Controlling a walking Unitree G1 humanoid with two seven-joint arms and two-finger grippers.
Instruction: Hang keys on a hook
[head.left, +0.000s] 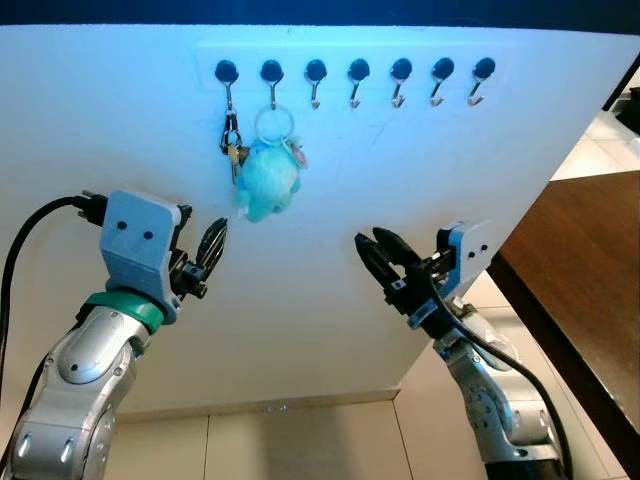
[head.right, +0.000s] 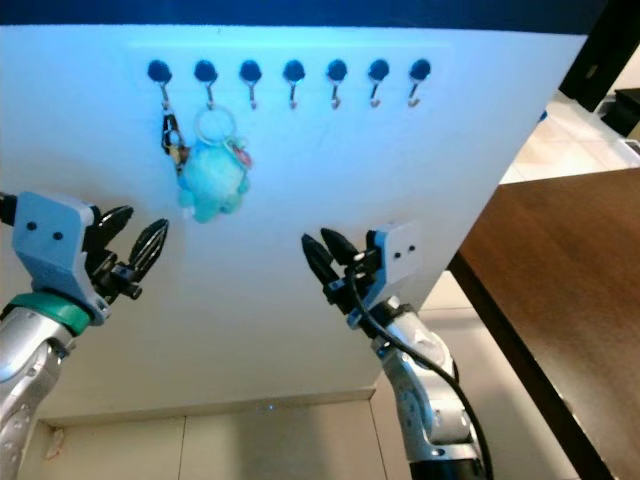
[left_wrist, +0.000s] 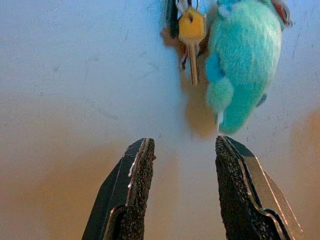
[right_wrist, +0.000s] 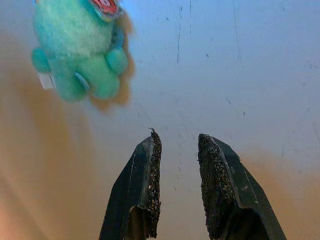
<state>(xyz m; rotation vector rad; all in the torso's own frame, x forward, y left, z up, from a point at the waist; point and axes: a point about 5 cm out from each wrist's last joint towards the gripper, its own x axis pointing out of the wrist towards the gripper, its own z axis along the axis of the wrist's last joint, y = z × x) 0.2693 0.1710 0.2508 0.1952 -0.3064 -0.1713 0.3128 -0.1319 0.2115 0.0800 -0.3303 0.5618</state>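
A row of several black-capped hooks (head.left: 315, 72) runs along the top of a white wall panel (head.left: 330, 330). A small bunch of keys (head.left: 231, 142) with a yellow-headed key (left_wrist: 191, 27) hangs from the leftmost hook. Beside it a teal plush keychain (head.left: 268, 180) hangs by its ring (head.left: 273, 122) from the second hook. My left gripper (head.left: 212, 245) is open and empty, just below and left of the plush, apart from it. At the same height to the right, my right gripper (head.left: 378, 250) is open with a narrower gap, also empty.
The hooks right of the plush (head.left: 400, 72) are bare. A dark brown wooden table edge (head.left: 585, 260) juts in at the right, close to my right arm. Pale tiled floor (head.left: 300, 445) lies below the panel.
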